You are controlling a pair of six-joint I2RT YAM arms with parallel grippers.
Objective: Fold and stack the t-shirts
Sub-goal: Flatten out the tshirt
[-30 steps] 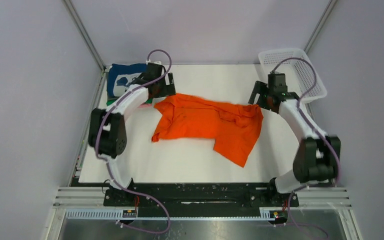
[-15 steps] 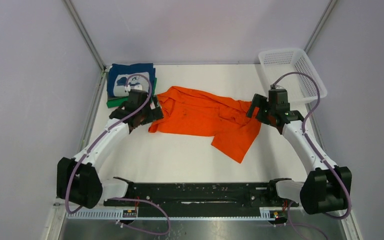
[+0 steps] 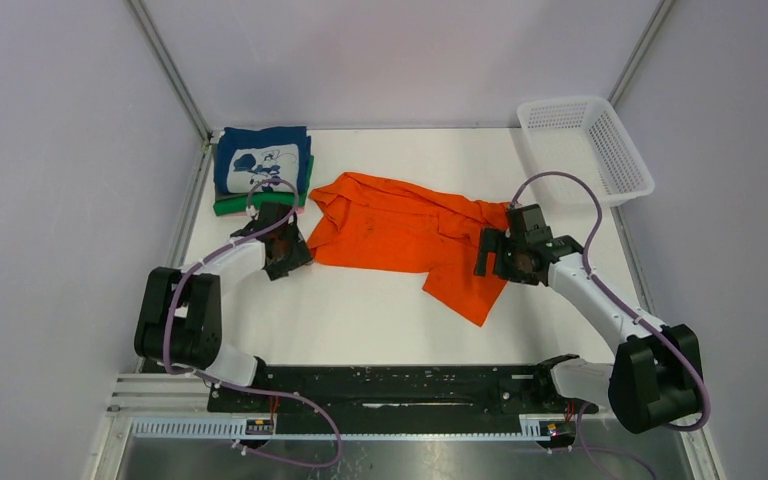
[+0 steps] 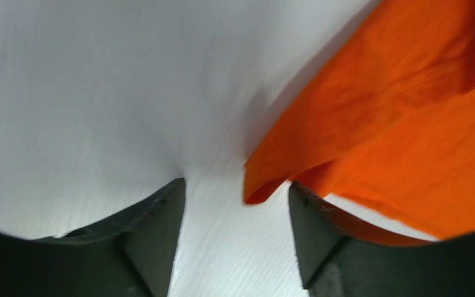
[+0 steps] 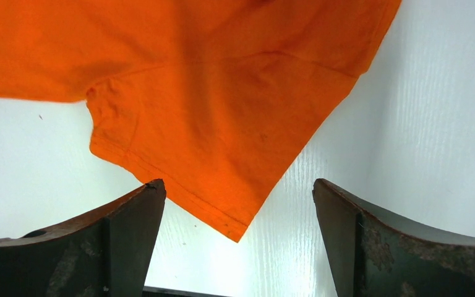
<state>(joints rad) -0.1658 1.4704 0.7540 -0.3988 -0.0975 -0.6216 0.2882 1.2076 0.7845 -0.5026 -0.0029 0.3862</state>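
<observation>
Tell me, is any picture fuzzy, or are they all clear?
Left wrist view: fuzzy, the orange t-shirt and the white table look smeared. Right wrist view: sharp, you can see the shirt's hem stitches and the table's fine grain. Top view: clear and evenly lit, with no bright glare.

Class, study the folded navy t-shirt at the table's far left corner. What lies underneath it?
A green t-shirt lies under the navy t-shirt; only its near and right edges show. The rest of it is covered, and a thin pink edge shows further beneath.
</observation>
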